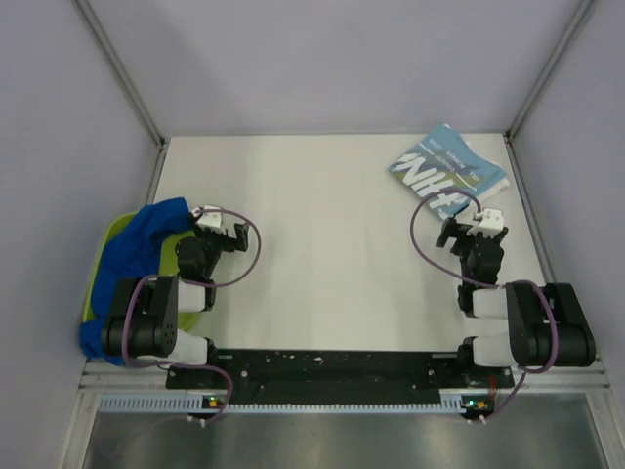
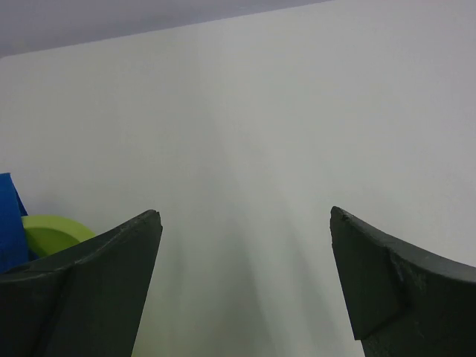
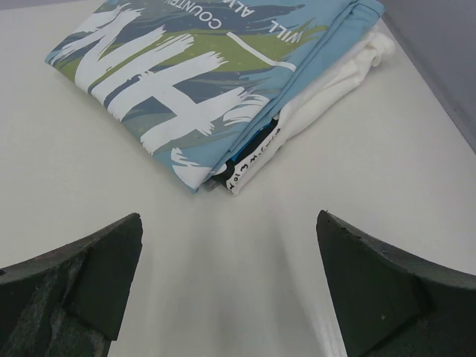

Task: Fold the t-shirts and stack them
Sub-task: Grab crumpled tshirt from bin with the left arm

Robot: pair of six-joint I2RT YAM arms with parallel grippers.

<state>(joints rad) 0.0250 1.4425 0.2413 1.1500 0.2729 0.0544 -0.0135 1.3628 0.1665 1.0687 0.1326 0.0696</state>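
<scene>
Overhead and wrist views of my two arms at the near edge of the table [image 1: 322, 293].

Left side: my left gripper [image 2: 244, 214] is released, its two dark fingers spread wide with only bare tabletop between them. It holds nothing. It sits low over the left part of the table, just beside the lime-green tub [image 1: 102, 256]. The royal blue t-shirt [image 1: 142, 244] lies crumpled and unfolded, draped over the tub and spilling over its near rim toward my left arm's base. In the left wrist view a corner of this shirt and a slice of the tub show at the left margin, apart from my fingers.

Right side: my right gripper [image 3: 229, 217] is likewise released and grasps nothing. It points toward the far right corner. The teal-blue t-shirt [image 3: 186, 82] lies there folded flat, its large white lettering facing up, near my fingertips but not touching them. A layer of white cloth [image 3: 335, 82] protrudes from under its right edge. I cannot tell whether this is a separate garment or part of the same shirt.

The two shirts lie well apart, at opposite sides of the table.
</scene>
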